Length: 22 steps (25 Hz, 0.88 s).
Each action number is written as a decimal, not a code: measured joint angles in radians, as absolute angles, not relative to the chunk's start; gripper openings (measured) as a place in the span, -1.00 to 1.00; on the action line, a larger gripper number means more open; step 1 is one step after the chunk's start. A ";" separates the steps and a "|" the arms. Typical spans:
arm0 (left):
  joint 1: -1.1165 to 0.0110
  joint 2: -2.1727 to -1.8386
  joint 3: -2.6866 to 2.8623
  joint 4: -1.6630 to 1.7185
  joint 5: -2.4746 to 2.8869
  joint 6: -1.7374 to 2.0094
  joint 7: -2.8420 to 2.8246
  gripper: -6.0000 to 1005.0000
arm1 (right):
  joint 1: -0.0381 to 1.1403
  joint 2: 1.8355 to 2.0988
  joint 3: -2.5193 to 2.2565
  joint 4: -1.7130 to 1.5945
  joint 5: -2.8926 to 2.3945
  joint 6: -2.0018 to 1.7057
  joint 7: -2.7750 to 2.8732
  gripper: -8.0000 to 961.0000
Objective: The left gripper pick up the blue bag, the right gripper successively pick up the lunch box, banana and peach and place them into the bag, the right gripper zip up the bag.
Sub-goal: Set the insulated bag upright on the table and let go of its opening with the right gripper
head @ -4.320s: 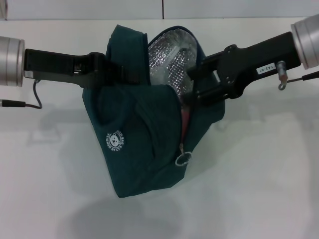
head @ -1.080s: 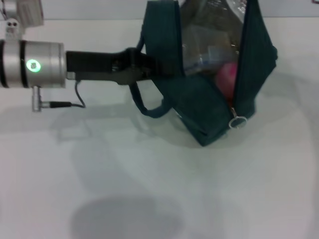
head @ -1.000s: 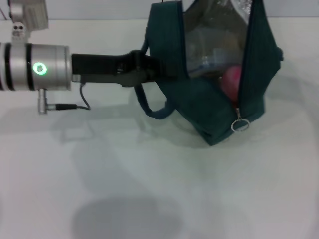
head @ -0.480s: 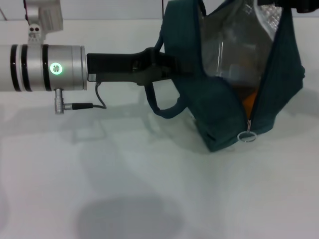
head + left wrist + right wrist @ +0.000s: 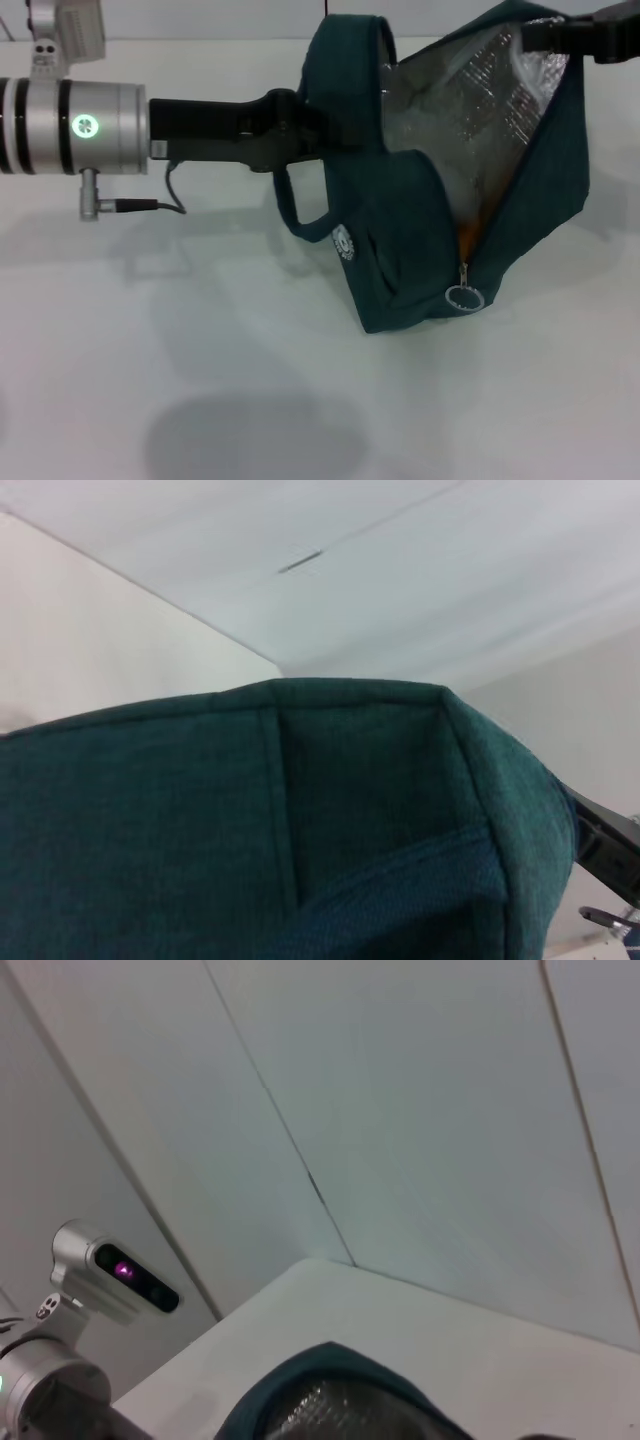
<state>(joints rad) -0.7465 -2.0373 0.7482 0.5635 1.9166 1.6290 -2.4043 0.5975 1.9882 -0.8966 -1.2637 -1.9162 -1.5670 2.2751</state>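
Note:
The blue bag (image 5: 410,240) hangs above the table, its mouth wide open and its silver foil lining (image 5: 470,110) showing. My left gripper (image 5: 318,130) is shut on the bag's left side edge. My right gripper (image 5: 560,35) is at the bag's upper right corner, mostly out of frame. An orange sliver of the banana (image 5: 470,232) shows in the slit just above the metal ring zipper pull (image 5: 463,298). The white logo (image 5: 345,243) faces me. The lunch box and the peach are hidden. Teal fabric (image 5: 300,830) fills the left wrist view. The bag's rim (image 5: 330,1385) shows in the right wrist view.
The white table (image 5: 250,380) lies under the bag. A strap handle (image 5: 295,210) hangs in a loop below my left gripper. A white wall runs behind the table (image 5: 420,1110). My left arm's wrist camera (image 5: 115,1270) shows in the right wrist view.
The bag has swung and turned, so its bottom sits lower and more to the left and the logo now shows. The pink peach seen a second ago is hidden. The right gripper came into view at top right.

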 joint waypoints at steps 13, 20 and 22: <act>-0.715 -2.032 0.749 0.557 1.928 1.629 -2.399 -0.92 | 0.619 1.997 -0.924 -1.166 -1.925 -1.568 2.238 -0.97; -0.712 -2.035 0.746 0.557 1.928 1.628 -2.398 -0.92 | 0.614 1.999 -0.910 -1.142 -1.924 -1.540 2.197 -0.97; -0.712 -2.034 0.747 0.557 1.928 1.627 -2.398 -0.92 | 0.614 1.999 -0.910 -1.142 -1.924 -1.537 2.196 -0.97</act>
<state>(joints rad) -0.7122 -2.0345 0.7466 0.5570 1.9284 1.6274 -2.3976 0.6139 1.9992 -0.9102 -1.1418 -1.9236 -1.5373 2.1960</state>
